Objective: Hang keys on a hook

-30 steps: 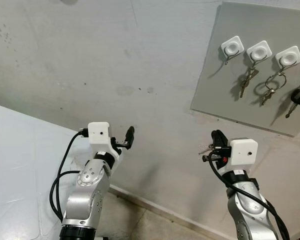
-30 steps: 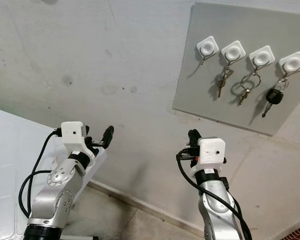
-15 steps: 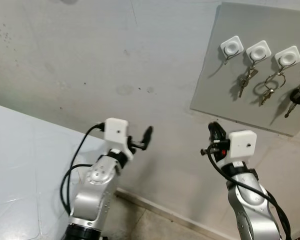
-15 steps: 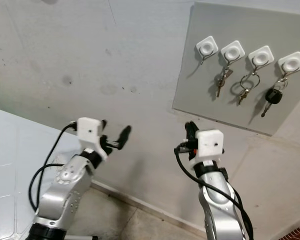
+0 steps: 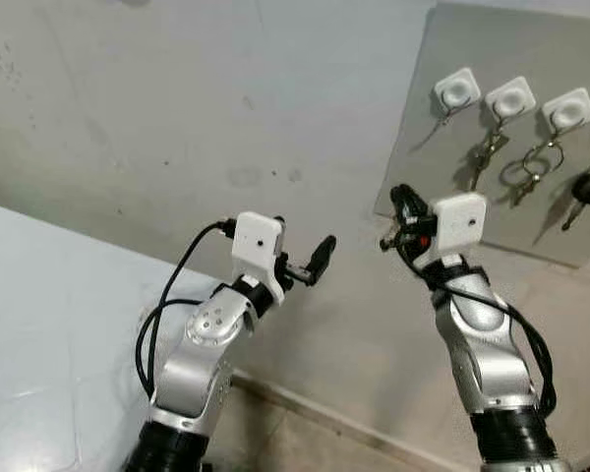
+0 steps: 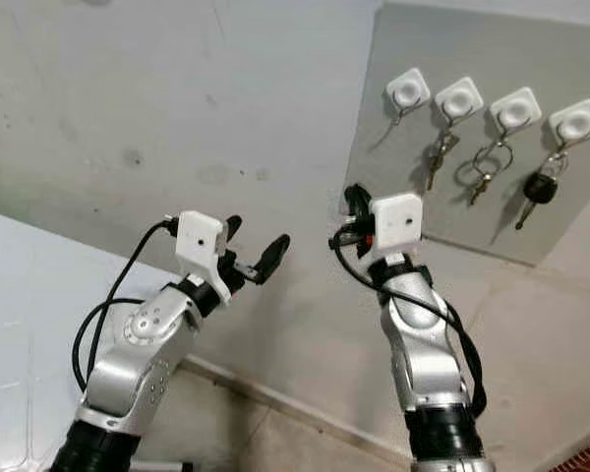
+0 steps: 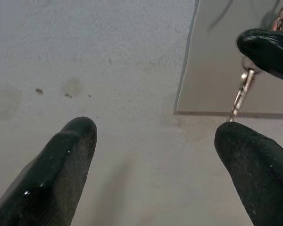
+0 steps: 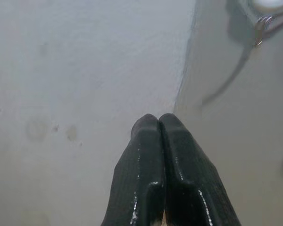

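Observation:
A grey panel (image 5: 492,147) on the wall carries several white hooks. The leftmost hook (image 5: 456,91) is bare; the others hold a key bunch (image 5: 487,149), a ringed bunch (image 5: 531,172) and a black car key (image 5: 588,192). My right gripper (image 5: 401,200) is raised at the panel's lower left corner, shut on a small set of keys (image 5: 385,242) that dangles below its fingers. In the left wrist view one key (image 7: 240,94) hangs from that gripper's black finger. The bare hook (image 8: 262,21) shows beyond the shut fingers (image 8: 159,127). My left gripper (image 5: 302,246) is open, left of the right one and slightly lower.
A white tabletop (image 5: 39,324) lies at the lower left. The pale wall (image 5: 226,118) runs behind both arms down to a skirting line and floor (image 5: 275,442).
Both arms have risen. The right gripper carried the keys up to the panel's lower left corner. The left gripper moved right and up, closer to the right one.

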Tool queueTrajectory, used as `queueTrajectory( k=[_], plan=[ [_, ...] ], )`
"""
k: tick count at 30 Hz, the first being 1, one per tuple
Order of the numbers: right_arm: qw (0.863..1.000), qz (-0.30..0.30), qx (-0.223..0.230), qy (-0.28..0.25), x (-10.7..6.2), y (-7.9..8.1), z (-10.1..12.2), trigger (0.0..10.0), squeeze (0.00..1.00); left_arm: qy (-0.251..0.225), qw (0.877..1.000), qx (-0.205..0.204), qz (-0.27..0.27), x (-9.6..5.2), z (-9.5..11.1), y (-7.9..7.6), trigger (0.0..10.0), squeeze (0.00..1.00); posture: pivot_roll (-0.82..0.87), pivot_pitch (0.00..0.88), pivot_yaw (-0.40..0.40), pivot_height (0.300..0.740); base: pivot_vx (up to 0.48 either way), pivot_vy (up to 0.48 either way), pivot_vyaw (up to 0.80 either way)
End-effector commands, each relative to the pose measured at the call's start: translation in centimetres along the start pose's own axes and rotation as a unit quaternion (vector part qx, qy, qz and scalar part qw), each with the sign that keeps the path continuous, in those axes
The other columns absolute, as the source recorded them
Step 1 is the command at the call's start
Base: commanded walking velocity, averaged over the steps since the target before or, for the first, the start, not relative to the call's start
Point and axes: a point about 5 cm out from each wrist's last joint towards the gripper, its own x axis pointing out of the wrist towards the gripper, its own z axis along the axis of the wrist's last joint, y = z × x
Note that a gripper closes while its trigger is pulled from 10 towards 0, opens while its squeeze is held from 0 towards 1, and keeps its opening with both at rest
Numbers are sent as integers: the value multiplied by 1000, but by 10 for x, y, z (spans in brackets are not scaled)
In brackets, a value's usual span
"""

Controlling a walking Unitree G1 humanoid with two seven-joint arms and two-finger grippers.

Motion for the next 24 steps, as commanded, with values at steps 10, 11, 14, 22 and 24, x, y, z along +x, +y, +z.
queueTrajectory(
  k=[10, 11, 14, 22, 24],
  plan=[
    [995, -88, 5, -43, 14, -43, 13, 10000, 0, -35, 999, -1, -21, 10, 25, -3, 10000, 0, -28, 36, -13, 740, 0, 0, 0],
    [995, -91, 4, -47, 14, -45, 13, 10000, 0, -35, 999, 0, -22, 10, 25, -4, 10000, 0, -32, 38, -11, 740, 0, 0, 0],
    [992, -107, 11, -67, 14, -51, 17, 10000, 0, -36, 999, -1, -25, 11, 26, -4, 10000, 0, -34, 40, -10, 740, 0, 0, 0],
    [988, -93, 29, -123, 15, -51, 31, 10000, 0, -36, 999, -3, -31, 11, 26, -6, 10000, 0, -34, 41, -9, 740, 0, 0, 0],
    [987, -83, 36, -135, 15, -49, 33, 10000, 0, -35, 999, -2, -34, 11, 25, -7, 10000, 0, -33, 38, -10, 740, 0, 0, 0]
  ],
)
